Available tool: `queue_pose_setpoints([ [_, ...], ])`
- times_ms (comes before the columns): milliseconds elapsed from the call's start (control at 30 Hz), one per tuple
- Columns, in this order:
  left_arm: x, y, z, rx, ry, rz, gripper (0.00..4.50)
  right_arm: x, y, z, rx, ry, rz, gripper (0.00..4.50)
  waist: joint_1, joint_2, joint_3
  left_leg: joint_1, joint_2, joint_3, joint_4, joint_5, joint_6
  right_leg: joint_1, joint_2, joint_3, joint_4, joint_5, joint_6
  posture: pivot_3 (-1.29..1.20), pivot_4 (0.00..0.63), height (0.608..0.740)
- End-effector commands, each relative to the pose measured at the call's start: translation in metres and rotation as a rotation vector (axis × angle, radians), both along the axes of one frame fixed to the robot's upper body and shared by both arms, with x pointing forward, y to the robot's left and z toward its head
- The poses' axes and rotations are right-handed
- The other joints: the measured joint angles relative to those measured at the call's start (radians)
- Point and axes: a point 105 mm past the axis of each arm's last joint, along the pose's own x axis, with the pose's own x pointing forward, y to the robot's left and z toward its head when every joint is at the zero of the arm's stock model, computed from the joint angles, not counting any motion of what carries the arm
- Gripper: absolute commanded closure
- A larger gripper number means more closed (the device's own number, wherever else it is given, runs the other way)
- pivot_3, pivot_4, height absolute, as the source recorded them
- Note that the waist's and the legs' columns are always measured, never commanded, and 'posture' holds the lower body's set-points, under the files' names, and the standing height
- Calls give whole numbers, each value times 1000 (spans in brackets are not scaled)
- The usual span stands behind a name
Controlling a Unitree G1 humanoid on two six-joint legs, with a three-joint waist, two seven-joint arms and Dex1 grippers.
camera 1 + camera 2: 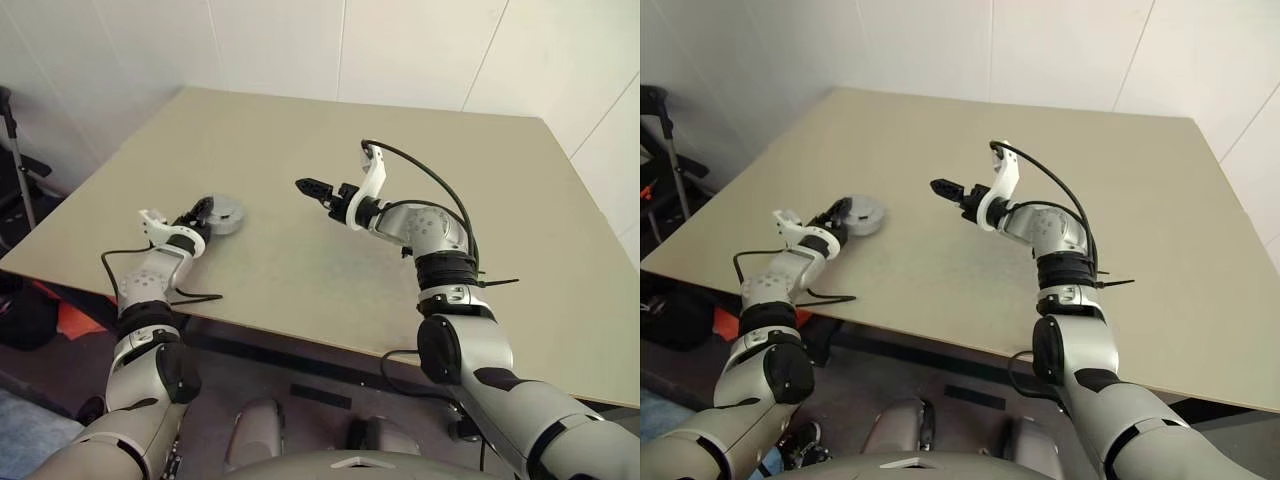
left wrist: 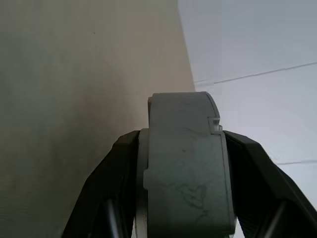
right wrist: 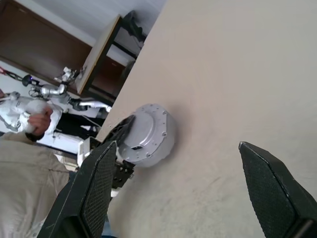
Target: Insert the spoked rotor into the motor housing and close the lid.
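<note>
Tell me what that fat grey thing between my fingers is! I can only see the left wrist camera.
Observer: It's the round grey motor housing. It looks closed up, and your left hand grips it across its flat faces.
Operator: Is it lying on the table?
Observer: It's low down over the left part of the table. I can't tell if it touches.
Operator: Where's my other hand?
Observer: The right hand hovers over the middle of the table, wide open and holding nothing.
</note>
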Motion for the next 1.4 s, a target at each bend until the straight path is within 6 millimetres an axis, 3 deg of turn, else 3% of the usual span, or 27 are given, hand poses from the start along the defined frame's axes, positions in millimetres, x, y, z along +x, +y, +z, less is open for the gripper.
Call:
queue_pose_setpoints([
  [33,6,5,10,13,-22,41,2130,2,2,14,21,-55,4,36,-1,-1,0,0,0,0,1,0,0,0,0,0,0,0,0,0,0,740],
  [200,4,12,3,43,6,57,2130,2,2,12,14,-55,1,36,-5,-1,0,8,0,0,2,0,-1,7,0,0,1,-2,-1,0,0,740],
  [300,1,18,0,102,18,69,1410,2,2,12,11,-54,4,0,-6,-1,0,12,1,0,1,1,-1,11,0,1,1,-6,3,0,0,740],
  [433,-5,54,-11,182,100,233,209,2,3,11,3,-49,5,0,-12,-1,-1,21,0,0,-2,1,-3,17,0,1,1,-6,3,0,0,740],
  [467,-7,60,-12,194,108,256,81,2,4,10,1,-49,6,0,-21,-1,-1,24,0,1,-4,2,-4,19,0,2,1,-6,3,0,0,740],
  [633,-17,99,-12,307,158,403,81,3,3,8,-11,-44,8,0,-62,-2,-1,33,2,0,-9,4,-7,22,1,0,1,-7,2,0,0,740],
  [900,-19,115,0,445,152,461,81,4,3,7,-15,-51,9,0,-58,-2,-1,38,1,0,-10,2,-4,18,1,0,1,-6,0,0,0,740],
  [1067,-6,110,39,619,16,470,81,5,2,8,-94,-178,7,0,-48,-3,-1,24,1,0,-7,0,-1,9,0,0,1,-2,-8,0,0,740],
  [1167,4,94,66,734,-104,421,81,5,0,8,-174,-322,3,0,-33,-5,-1,22,1,0,-7,-1,0,8,0,-1,1,-1,-8,0,0,740],
  [1333,14,28,104,902,-405,125,81,7,-16,-2,-311,-442,24,0,-18,-6,0,21,1,0,-5,-1,0,8,-1,-1,1,-1,-8,0,0,740],
  [1400,10,-6,103,1033,-485,-57,81,9,-26,-2,-350,-486,8,0,-17,-6,0,21,0,0,-4,-1,0,9,-1,-1,1,-1,-8,0,0,740],
])
